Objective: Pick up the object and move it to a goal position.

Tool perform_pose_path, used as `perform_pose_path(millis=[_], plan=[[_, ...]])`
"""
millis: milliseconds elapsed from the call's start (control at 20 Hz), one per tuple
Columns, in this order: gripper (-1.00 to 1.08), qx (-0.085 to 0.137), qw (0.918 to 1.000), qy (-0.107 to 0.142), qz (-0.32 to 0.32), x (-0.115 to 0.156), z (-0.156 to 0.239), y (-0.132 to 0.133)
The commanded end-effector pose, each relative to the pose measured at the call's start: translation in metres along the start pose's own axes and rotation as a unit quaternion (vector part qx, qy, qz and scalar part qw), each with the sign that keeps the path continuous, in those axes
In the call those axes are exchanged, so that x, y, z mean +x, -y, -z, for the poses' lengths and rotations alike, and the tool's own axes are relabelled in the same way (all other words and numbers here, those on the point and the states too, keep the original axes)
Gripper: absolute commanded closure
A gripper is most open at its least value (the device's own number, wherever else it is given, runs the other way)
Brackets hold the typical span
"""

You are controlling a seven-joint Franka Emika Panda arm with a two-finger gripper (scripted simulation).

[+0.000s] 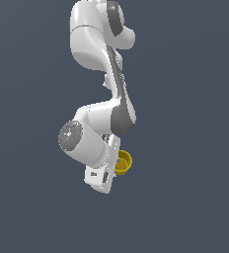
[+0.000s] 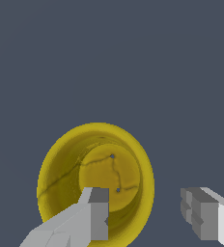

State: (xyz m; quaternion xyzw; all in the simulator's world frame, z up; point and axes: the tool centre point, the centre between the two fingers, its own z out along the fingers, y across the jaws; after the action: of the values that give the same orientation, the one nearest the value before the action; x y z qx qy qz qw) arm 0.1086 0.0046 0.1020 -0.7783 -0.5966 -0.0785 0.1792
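A plain dark grey-blue surface (image 1: pixel 195 74) fills both views, with no goal marker that I can make out. The white Panda arm (image 1: pixel 94 44) reaches across it, folding at a grey-capped joint and ending in the wrist and hand low in the exterior view.

The gripper (image 2: pixel 145 212) stands with its fingers (image 2: pixel 98 212) well spread: in the wrist view one finger lies in front of the cup's mouth, the other sits apart, clear of the rim, and the gap between them holds part of the wall. Nothing is clamped; the fingers look parted rather than pressing on anything.

The yellow cup (image 2: pixel 61 173) shows its open mouth to the wrist camera, the round base visible deep inside with thin dark crack-like lines across it. In the exterior view the cup (image 1: pixel 124 162) sits just beside the hand, on the exterior view's right of it, partly hidden by it.

As a judgement, this looks like a light, rigid, thin-walled piece with a smooth finish that may slip under a loose pinch. Its taper means a grip across the outside could slide toward the narrow end. Taking the wall itself, one finger inside and one outside, near the rim, seems the steadier hold, and the present placement suits that.
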Motion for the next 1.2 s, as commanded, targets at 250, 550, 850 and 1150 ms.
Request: perform_pose_path(millis=[250,550,850,1150], plan=[[-0.20,0.002,0.9991,-0.017,0.038,-0.002,0.000,-0.006],[-0.20,0.003,0.9989,-0.019,0.043,-0.003,-0.001,-0.007],[-0.20,0.003,0.9988,-0.019,0.044,-0.002,-0.016,-0.007],[-0.20,0.003,0.9988,-0.020,0.045,-0.002,-0.031,-0.006]])
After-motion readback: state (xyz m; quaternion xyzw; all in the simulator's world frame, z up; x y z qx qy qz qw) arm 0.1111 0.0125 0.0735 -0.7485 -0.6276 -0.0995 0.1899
